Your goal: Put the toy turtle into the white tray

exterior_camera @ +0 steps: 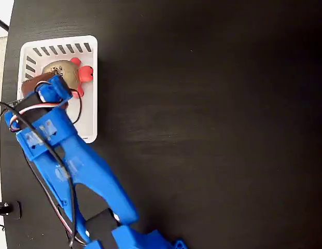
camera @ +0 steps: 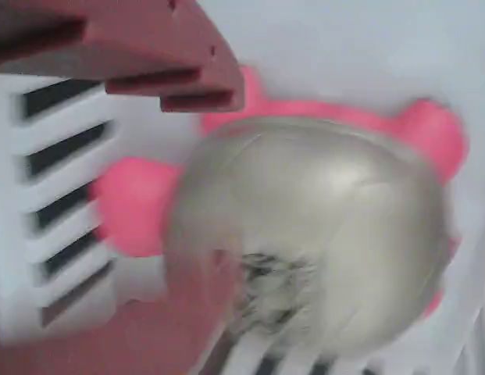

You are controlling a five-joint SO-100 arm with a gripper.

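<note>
Black table (exterior_camera: 212,114), fixed view from overhead. Blue arm (exterior_camera: 72,166) entering from 6 o'clock, reaching toward 11 o'clock. White tray (exterior_camera: 88,111) at upper left of table, long axis running 12 to 6 o'clock, slotted walls visible. Toy turtle (exterior_camera: 65,71) inside tray, in its 12 o'clock half, close to the slotted end wall; gold-tan shell up, coral head and legs pointing toward 3 o'clock, so long axis lying roughly 9 to 3, across the tray. Gripper (exterior_camera: 44,83) directly over the tray, at 7 o'clock of the shell and overlapping its edge. Wrist view blurred: shell (camera: 312,234) filling frame, dark red fingers (camera: 148,47) at 11 o'clock and at 7 o'clock flanking it, upper one apparently off the shell, lower one at or against it. Jaw state: cannot tell whether parted clear of the turtle or lightly clamped. Judgement: turtle already within tray walls; next move likely a straight lift away, clearing the near wall.
</note>
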